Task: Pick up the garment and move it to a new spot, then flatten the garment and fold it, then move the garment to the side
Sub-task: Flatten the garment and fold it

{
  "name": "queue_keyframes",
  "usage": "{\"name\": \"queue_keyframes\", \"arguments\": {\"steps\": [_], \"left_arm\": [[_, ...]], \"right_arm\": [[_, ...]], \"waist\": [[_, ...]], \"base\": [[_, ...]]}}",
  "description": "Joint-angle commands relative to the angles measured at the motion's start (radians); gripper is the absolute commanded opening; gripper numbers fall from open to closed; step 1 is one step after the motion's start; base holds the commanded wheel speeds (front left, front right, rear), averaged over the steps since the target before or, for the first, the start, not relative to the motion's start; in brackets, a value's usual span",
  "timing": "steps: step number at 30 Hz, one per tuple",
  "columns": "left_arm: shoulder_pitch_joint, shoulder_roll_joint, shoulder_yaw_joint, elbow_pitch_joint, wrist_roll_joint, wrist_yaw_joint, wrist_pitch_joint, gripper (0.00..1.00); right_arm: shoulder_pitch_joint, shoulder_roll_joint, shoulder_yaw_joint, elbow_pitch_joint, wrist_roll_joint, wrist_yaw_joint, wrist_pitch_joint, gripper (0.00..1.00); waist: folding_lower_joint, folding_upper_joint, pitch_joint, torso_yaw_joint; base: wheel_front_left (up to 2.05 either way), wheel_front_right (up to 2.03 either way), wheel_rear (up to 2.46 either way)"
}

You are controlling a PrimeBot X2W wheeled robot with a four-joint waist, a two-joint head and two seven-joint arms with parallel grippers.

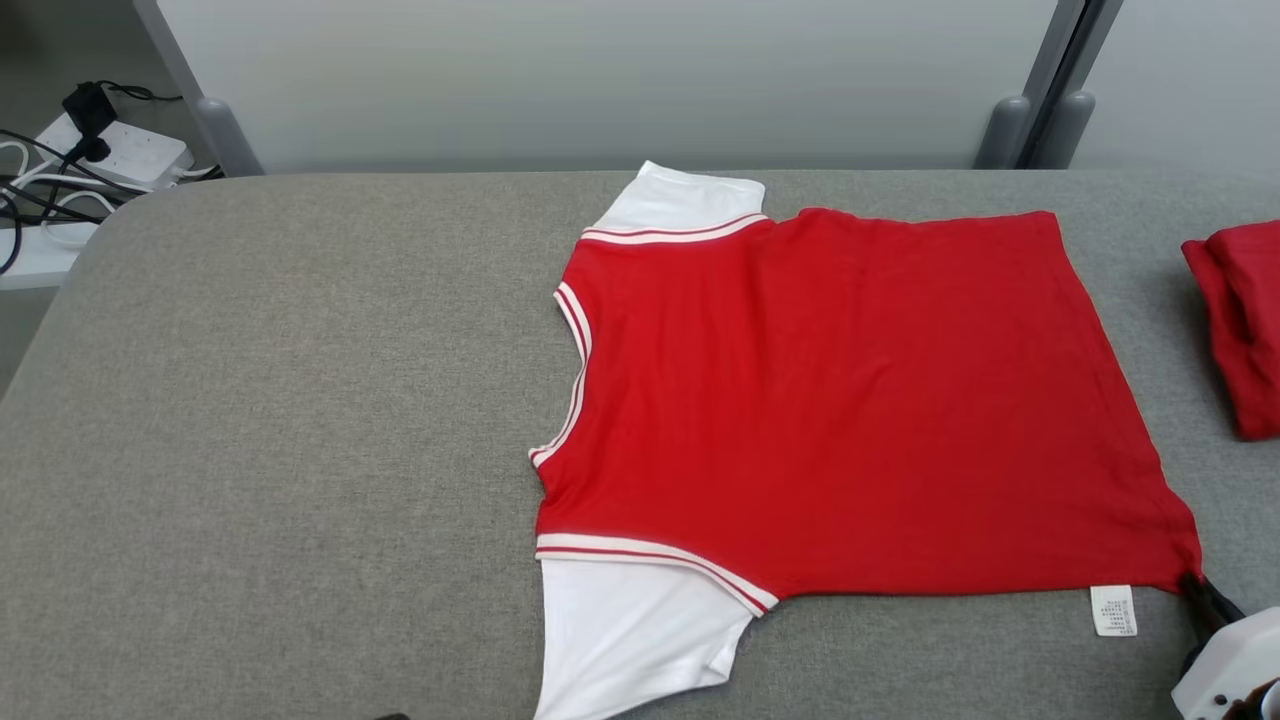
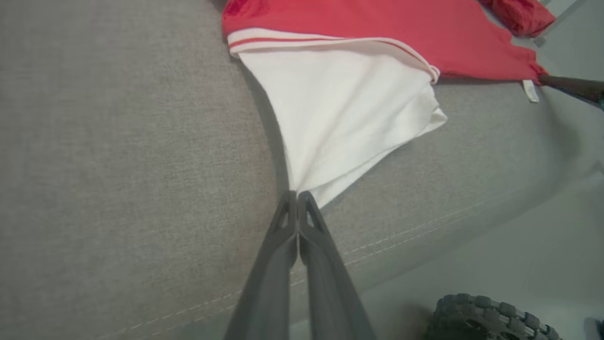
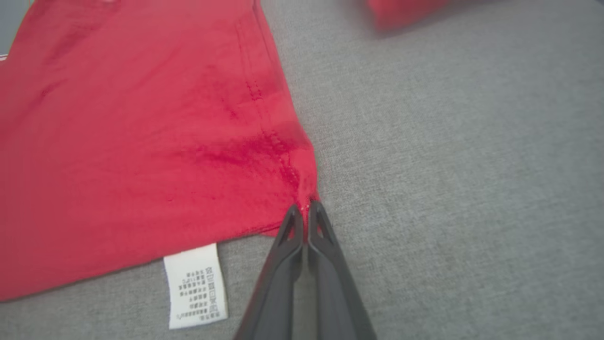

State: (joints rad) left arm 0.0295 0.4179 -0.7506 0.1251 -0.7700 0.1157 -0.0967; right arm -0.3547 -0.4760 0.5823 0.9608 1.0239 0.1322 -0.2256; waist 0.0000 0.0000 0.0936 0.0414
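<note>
on the desk (image 1: 300, 400), the left end effector (image 2: 297, 194) pinches the shirt (image 1: 850, 400) by its white sleeve (image 2: 349, 108), the right end effector (image 3: 306, 205) by its bottom corner (image 3: 292, 179), likely to pull it flat.

Grey table (image 1: 300, 450), red cloth bundle (image 1: 1245, 320) at right, power strip (image 1: 130, 150) beyond left corner.

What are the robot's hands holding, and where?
Both pinch the red shirt: the left hand the tip of its white sleeve, the right hand a bottom hem corner.

You are viewing a red cloth garment (image 1: 850, 400), white sleeves (image 1: 630, 630), red-striped white trim, on grey woven tabletop (image 1: 250, 450).
</note>
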Motion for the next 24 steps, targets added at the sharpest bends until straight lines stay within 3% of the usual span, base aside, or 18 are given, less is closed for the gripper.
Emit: {"name": "queue_keyframes", "arguments": {"steps": [1,5,6,7,8,10,11,17,24], "left_arm": [[-0.051,0.009,0.008,0.015,0.024,-0.001,0.006,0.00],[-0.098,-0.035,-0.034,0.109,0.033,-0.022,0.047,0.00],[-0.107,-0.041,-0.038,0.124,0.037,-0.022,0.048,0.00],[-0.114,-0.047,-0.038,0.139,0.038,-0.020,0.048,0.00],[-0.119,-0.052,-0.040,0.152,0.038,-0.021,0.051,0.00],[-0.125,-0.060,-0.037,0.172,0.034,-0.014,0.051,0.76],[-0.127,-0.060,-0.037,0.179,0.035,-0.010,0.055,1.00],[-0.103,-0.034,0.025,0.175,-0.021,0.022,0.052,1.00],[-0.074,-0.001,0.198,0.062,-0.121,0.070,-0.058,1.00]], "right_arm": [[0.022,-0.025,0.003,-0.004,0.021,-0.002,-0.016,0.00],[0.018,-0.009,0.012,0.015,0.018,-0.002,-0.018,0.00],[0.017,-0.007,0.013,0.019,0.016,-0.002,-0.019,0.13],[0.016,-0.006,0.014,0.023,0.013,-0.002,-0.020,1.00],[0.015,-0.006,0.015,0.026,0.011,-0.002,-0.022,1.00],[0.015,-0.009,0.013,0.032,0.003,-0.002,-0.026,1.00],[0.016,-0.012,0.012,0.031,-0.002,-0.002,-0.028,1.00],[0.003,-0.056,-0.082,-0.021,-0.074,-0.002,-0.035,1.00],[0.080,-0.002,-0.336,-0.296,-0.349,-0.002,-0.036,1.00]], "waist": [[0.0000,0.0000,-0.003,0.000],[0.0000,0.0000,-0.018,-0.006],[0.0000,0.0000,-0.020,-0.007],[0.0000,0.0000,-0.024,-0.009],[0.0000,0.0000,-0.028,-0.010],[0.0000,0.0000,-0.037,-0.013],[0.0000,0.0000,-0.041,-0.014],[0.0000,0.0000,-0.067,-0.027],[0.0000,0.0000,-0.104,-0.037]], "base": [[0.00,0.00,0.00],[0.00,0.00,0.00],[0.00,0.00,0.00],[0.00,0.00,0.00],[0.00,0.00,0.00],[0.00,0.00,0.00],[0.00,0.00,0.00],[0.00,0.00,0.00],[0.00,0.00,0.00]]}}
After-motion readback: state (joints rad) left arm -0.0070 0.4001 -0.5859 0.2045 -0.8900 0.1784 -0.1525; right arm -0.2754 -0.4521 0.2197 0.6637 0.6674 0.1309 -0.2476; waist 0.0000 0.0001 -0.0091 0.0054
